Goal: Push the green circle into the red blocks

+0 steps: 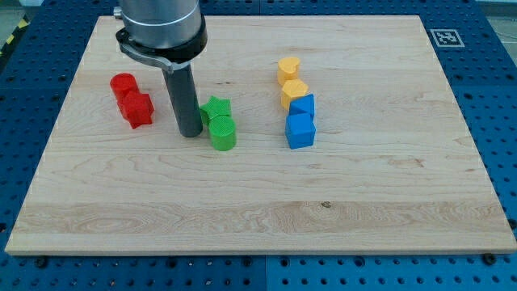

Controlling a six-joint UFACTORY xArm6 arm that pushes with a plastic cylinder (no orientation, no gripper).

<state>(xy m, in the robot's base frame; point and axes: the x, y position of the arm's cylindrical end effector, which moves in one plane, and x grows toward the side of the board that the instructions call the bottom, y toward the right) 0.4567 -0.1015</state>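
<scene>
Far left of the frame first: two red blocks [132,99] sit touching in the upper left of the tabletop [258,210], a round one at the back and a star-like one in front. They are the target, and they are waiting.

A little to their right, my tip [191,133] stands on the wood, just beside the green pair and on their left. There is no pincer on this arm, only the plain rod, so nothing is apart, together or clamped on anything.

That position is the worry. The green circle [222,133] lies left of centre, touching the green star [216,108] behind it, and the reds are on the other side of my tip. Any push from here would, I judge, send the circle toward the right of the frame, away from its goal. The tip has to get round to the circle's right side, and a tight swing could clip it or nudge the star along too.

Further right, two yellow blocks [292,81] and two blue blocks [300,120] stand in a column, well apart from the greens. A wide detour risks brushing those.

And a glancing push could slide the circle past the reds altogether.
</scene>
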